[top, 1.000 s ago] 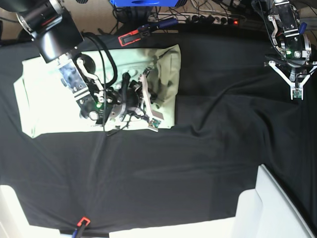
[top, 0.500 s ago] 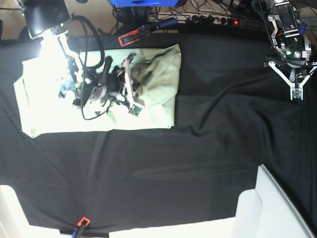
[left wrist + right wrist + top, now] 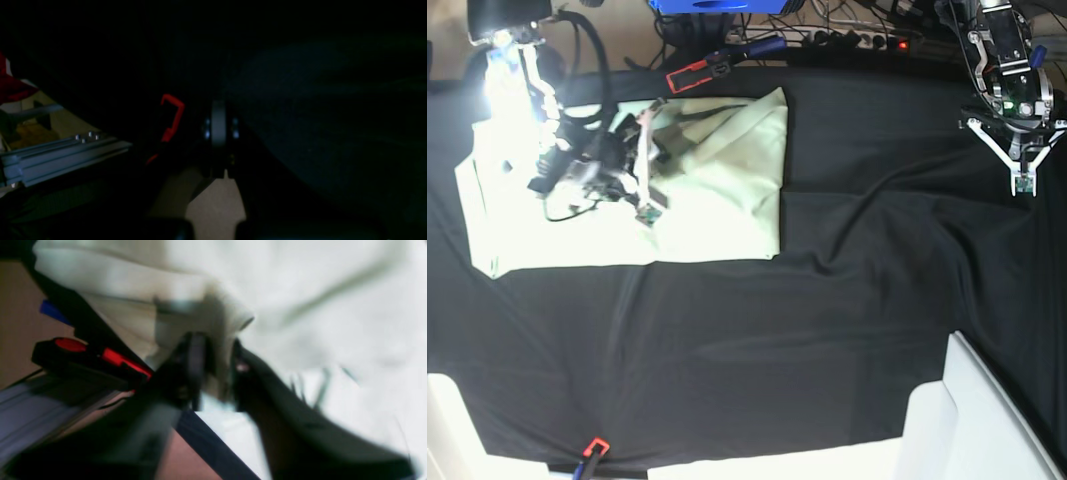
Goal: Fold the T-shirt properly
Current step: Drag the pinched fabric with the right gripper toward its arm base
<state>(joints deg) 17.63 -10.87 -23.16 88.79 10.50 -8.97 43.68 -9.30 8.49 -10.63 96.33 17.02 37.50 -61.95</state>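
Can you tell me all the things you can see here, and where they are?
T-shirt: one, pale mint green, lying on the far left part of the black cloth.
Black cloth: one, covering the table.
Clamps: two, red and black, one at the far edge, one at the near edge.
White panels: pale, near edge and corners.
Cables: a dark tangle beyond the far edge.
Right pincer: one, over the T-shirt, fabric between its fingers.
Left pincer: one, shut, above bare cloth.

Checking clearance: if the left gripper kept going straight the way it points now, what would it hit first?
Most likely the black cloth. The left gripper points downward over it, shut, with nothing else visible under the tips; height is unclear.
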